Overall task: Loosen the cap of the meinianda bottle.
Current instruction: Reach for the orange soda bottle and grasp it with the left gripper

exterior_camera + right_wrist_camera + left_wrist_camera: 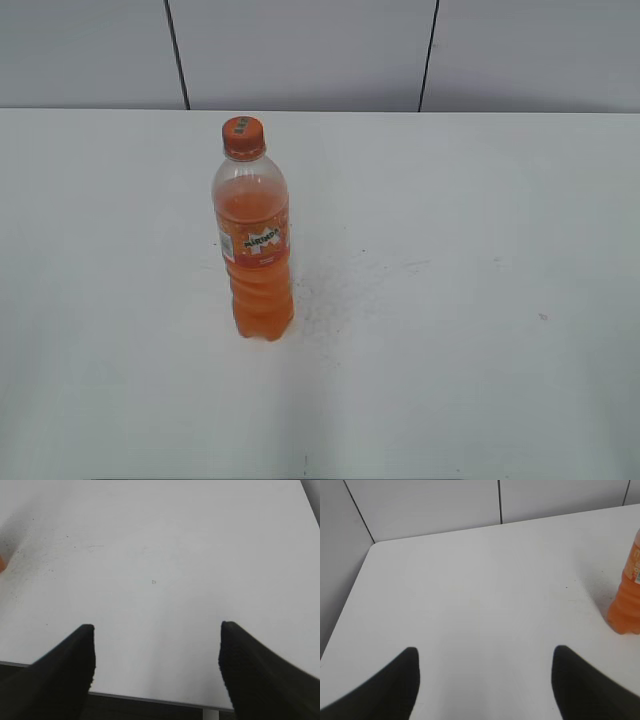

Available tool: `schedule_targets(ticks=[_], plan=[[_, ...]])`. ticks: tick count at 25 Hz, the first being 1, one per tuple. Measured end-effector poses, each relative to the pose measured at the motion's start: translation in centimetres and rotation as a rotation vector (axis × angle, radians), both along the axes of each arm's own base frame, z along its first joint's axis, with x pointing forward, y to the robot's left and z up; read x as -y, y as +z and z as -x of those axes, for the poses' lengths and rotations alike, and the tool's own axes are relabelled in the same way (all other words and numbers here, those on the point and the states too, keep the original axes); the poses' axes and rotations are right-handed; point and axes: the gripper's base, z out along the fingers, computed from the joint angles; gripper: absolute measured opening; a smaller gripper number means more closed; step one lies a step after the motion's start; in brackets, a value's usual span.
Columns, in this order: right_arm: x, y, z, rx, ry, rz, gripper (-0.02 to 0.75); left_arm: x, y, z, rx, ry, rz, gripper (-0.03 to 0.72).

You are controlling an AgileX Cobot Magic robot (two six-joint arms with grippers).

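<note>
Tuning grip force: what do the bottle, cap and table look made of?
meinianda bottle: clear, glossy, probably thin plastic; the orange drink shows through it.
cap: opaque orange, likely hard plastic, with faint markings on top.
table: matte white, smooth, laminate or painted board; it is lightly scuffed.

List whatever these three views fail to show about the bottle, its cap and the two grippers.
1. Exterior view: whether the cap is tight on the meinianda bottle; its lettering is too small to read.
2. Exterior view: neither arm is in frame.
3. Left wrist view: the bottle is cut by the right edge, cap out of frame.
4. Right wrist view: only an orange blur at the left edge.
5. Both wrist views: left gripper and right gripper are open, bodies cut off below.
</note>
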Motion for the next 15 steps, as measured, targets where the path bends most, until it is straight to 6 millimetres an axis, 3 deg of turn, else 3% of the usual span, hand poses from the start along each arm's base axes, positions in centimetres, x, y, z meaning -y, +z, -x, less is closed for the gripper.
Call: schedule_targets(ticks=[15], plan=[[0.0, 0.0, 0.0, 0.0, 0.0, 0.0, 0.575, 0.0, 0.0, 0.0, 0.0, 0.0, 0.0, 0.498]])
